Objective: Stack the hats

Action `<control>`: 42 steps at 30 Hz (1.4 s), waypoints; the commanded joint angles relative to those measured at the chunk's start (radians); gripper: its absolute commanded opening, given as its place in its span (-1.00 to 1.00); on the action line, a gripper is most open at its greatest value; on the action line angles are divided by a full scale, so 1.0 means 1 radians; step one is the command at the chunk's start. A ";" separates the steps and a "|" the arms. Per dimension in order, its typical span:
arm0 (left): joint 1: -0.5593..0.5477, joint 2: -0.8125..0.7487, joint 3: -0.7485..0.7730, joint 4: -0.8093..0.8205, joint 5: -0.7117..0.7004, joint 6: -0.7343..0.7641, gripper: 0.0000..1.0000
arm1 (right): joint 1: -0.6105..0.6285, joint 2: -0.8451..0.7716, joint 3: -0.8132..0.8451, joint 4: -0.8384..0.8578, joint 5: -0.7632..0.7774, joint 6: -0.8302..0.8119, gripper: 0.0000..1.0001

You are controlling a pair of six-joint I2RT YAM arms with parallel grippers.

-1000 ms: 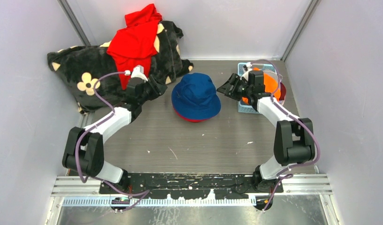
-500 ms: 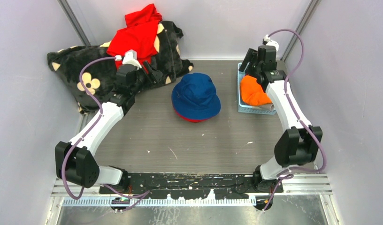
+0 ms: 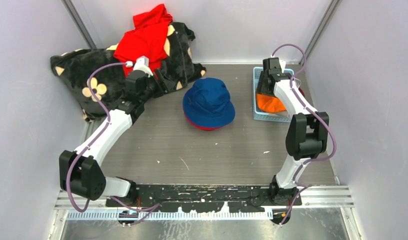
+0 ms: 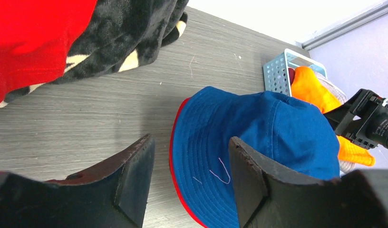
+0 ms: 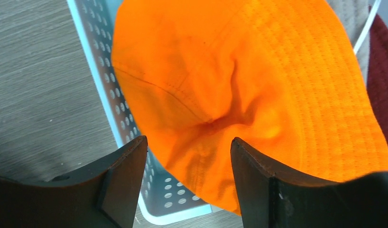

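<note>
Your right hand (image 5: 188,147) wide, empty, over orange hat (image 5: 258,95) in basket (image 5: 101,76). Hat soft, light, floppy: pinch crown crease, expect brim droop. Blue hat (image 3: 208,102) sits on red hat (image 3: 201,128), mid-surface (image 3: 192,150). Left hand (image 4: 189,147) wide, empty.

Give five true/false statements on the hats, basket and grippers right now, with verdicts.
1. The blue hat sits on top of a red hat. True.
2. The orange hat lies on the bare table. False: it is in the light blue basket.
3. The right gripper is open over the orange hat. True.
4. The left gripper is shut on the blue hat. False: its jaws are open and hold nothing.
5. The red garment lies on the black blanket. True.
</note>
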 commanded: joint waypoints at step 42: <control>0.000 -0.044 -0.001 0.042 0.024 -0.023 0.18 | 0.034 -0.323 0.247 0.225 -0.451 0.070 -0.99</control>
